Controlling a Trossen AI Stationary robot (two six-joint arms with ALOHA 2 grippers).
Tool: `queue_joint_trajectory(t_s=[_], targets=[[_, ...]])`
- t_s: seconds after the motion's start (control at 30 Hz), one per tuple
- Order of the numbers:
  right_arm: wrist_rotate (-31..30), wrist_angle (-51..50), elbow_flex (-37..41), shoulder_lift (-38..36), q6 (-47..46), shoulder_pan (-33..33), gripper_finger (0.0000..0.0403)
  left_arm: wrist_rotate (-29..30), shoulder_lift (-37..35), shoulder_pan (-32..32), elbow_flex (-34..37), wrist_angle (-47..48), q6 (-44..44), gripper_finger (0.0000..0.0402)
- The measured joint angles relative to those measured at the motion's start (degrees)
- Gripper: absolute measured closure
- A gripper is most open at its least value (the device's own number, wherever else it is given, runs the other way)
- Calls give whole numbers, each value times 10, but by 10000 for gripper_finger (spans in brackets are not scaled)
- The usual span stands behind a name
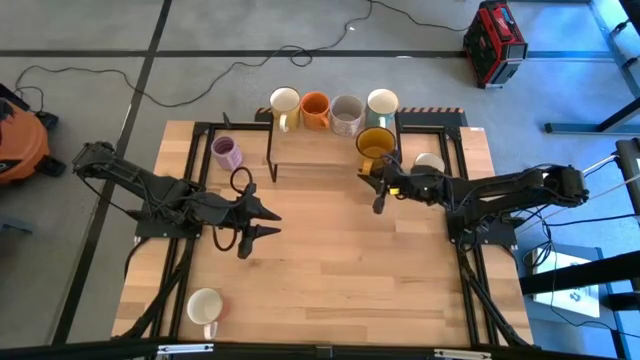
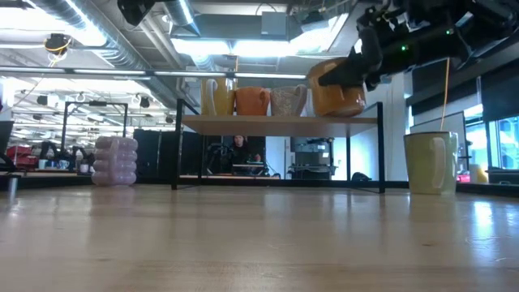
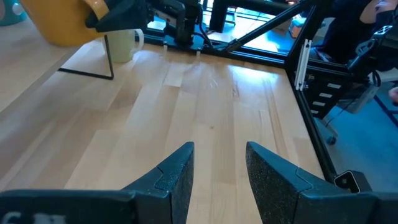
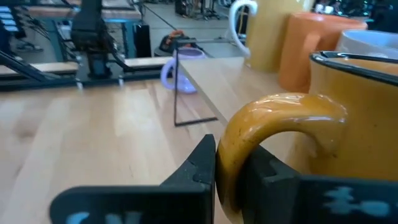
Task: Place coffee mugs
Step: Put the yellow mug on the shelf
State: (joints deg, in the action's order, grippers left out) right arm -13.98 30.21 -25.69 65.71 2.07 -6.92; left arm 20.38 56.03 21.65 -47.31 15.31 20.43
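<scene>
The left gripper (image 1: pixel 268 223) is hovering over the bare wooden table (image 1: pixel 340 270) left of centre, its jaws standing spread and holding nothing. A cream-white mug (image 1: pixel 205 306) is sitting at the near left corner of the table. A lilac mug (image 1: pixel 226 153) is standing far left, just beside the low shelf (image 1: pixel 320 150). Along the far edge of the shelf, four mugs are lining up in a row: a yellow mug (image 1: pixel 284 105), an orange mug (image 1: pixel 315 109), a grey-beige mug (image 1: pixel 346 114) and a pale mint-blue mug (image 1: pixel 381 104). The right gripper (image 1: pixel 373 178) is pinching the handle of the amber-yellow mug (image 1: pixel 376 147) and holding it at the shelf's right end. A pale green mug (image 1: pixel 430 163) is standing on the table just right of the shelf.
</scene>
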Motion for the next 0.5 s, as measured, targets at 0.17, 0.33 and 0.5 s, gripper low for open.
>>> queue_joint_trajectory(t_s=[0.17, 0.33, 0.5], targets=[[-21, -12, 0, 0, 2, 0, 382, 1, 0, 0, 0, 0, 0, 262], [-25, -17, -1, 0, 3, 0, 382, 1, 0, 0, 0, 0, 0, 262], [-30, -17, -1, 0, 0, 0, 382, 1, 0, 0, 0, 0, 0, 262]])
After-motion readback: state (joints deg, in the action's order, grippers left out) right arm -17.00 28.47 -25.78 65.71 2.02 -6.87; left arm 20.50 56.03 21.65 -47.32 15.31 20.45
